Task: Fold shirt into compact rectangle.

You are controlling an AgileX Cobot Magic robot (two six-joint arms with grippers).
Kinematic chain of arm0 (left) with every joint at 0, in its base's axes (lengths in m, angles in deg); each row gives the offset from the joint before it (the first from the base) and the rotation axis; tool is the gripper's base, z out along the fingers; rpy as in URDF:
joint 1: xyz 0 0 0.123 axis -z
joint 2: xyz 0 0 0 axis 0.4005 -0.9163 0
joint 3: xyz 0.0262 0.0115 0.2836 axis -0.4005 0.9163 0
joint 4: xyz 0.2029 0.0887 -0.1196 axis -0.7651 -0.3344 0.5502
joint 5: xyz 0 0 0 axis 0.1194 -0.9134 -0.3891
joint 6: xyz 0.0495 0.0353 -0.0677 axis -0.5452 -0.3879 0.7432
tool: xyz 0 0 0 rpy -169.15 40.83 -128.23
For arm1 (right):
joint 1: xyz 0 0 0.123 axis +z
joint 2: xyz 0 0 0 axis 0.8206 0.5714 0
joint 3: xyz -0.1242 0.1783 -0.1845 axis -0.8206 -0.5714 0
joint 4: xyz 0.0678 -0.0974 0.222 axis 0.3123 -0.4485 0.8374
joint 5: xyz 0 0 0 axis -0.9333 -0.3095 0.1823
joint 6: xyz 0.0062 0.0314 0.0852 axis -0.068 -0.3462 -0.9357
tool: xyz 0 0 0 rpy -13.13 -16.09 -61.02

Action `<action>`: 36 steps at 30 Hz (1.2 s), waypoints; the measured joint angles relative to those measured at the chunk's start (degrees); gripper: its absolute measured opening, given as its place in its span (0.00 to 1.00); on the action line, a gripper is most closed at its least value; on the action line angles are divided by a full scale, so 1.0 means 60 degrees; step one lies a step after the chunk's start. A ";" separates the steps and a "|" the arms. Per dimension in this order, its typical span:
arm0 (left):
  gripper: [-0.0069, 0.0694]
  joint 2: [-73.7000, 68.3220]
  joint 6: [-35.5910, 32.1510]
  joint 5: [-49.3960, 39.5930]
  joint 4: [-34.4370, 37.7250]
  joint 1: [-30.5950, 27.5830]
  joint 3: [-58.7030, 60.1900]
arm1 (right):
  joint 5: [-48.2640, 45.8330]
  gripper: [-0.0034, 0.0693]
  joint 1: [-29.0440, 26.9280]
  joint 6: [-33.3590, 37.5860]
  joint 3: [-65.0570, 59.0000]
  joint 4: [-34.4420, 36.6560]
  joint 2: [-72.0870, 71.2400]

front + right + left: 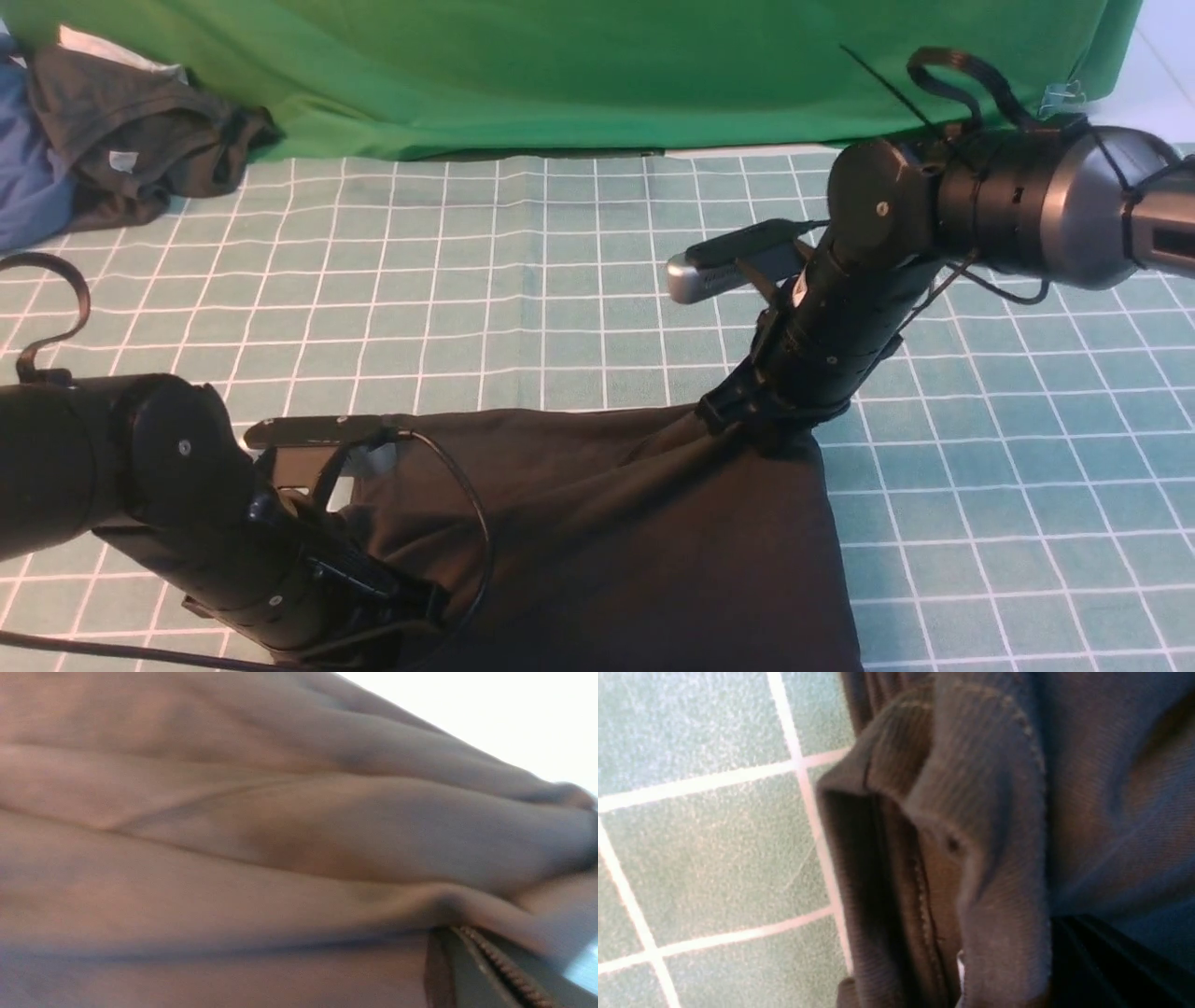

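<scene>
left arm is reaching in low from the near left, wrist angling down twd the near-left edge of the cloth; its gripper is sitting buried at the fabric, jaws closed. right arm is coming in from the right, elbow bending, forearm pointing steeply down; its gripper is pressing into bunched cloth, w/ folds pulling up to it, jaws hidden.

1. The shirt is plain black.
2. The table mat is teal with a white grid.
3. The backdrop cloth is solid green.
4. The heaped garments are brownish-grey and blue.
</scene>
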 joint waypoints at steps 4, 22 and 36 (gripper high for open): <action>0.11 0.0450 0.0171 -0.0907 -0.0267 -0.0057 -0.0336 | -0.1273 0.06 -0.0365 0.0087 0.0398 -0.0063 -0.0021; 0.13 -0.0324 0.2110 -0.1600 -0.2259 -0.1285 -0.3820 | -0.1592 0.08 -0.0272 0.0724 0.0529 -0.0069 -0.1879; 0.77 -0.3049 0.0915 0.0946 -0.2601 -0.1211 -0.3902 | -0.1068 0.10 -0.0272 0.0724 0.0529 -0.0069 -0.1879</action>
